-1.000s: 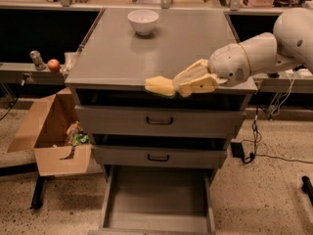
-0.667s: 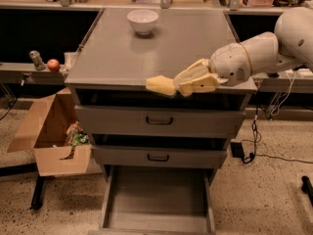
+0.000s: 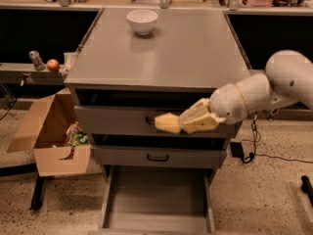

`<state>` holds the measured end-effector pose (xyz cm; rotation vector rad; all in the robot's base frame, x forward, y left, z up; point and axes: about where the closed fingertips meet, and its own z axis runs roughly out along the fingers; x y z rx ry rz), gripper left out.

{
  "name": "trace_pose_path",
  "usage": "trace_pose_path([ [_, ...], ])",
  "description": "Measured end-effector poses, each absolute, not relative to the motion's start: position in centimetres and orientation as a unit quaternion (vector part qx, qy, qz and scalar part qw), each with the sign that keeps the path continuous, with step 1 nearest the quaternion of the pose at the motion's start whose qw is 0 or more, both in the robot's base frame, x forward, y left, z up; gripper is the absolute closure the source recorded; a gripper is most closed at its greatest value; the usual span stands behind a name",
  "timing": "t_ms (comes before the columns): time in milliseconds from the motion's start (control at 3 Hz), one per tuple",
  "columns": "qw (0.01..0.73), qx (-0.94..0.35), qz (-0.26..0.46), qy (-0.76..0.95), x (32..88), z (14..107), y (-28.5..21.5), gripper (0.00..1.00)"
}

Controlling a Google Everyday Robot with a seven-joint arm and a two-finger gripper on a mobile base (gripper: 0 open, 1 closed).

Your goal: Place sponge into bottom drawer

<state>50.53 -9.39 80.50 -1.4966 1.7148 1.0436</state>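
Sponge (image 3: 167, 123) pinched at hand (image 3: 183, 123) tip, before top drawer front (image 3: 112, 119).

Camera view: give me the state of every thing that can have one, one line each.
top drawer: shut.
middle drawer: shut.
bottom drawer: pulled open, bare floor showing.
sponge: held in the air in front of the top drawer.
gripper: in front of the top drawer, jaws shut on the sponge.
bowl: upright on the cabinet top.
cardboard box: open, flaps up.
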Motion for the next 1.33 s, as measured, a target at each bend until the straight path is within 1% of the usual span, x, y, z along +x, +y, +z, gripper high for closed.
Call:
trace_pose_path([
  [333, 0.281, -0.557, 0.357, 0.695, 47.6, 74.0, -10.4, 1.00],
  [667, 0.248, -0.557, 0.369, 0.701, 45.0, 70.6, -9.5, 1.00],
  [1000, 0.248, -0.557, 0.369, 0.701, 45.0, 70.6, -9.5, 1.00],
  [1333, 0.245, -0.555, 0.385, 0.696, 43.9, 68.0, -8.7, 1.00],
])
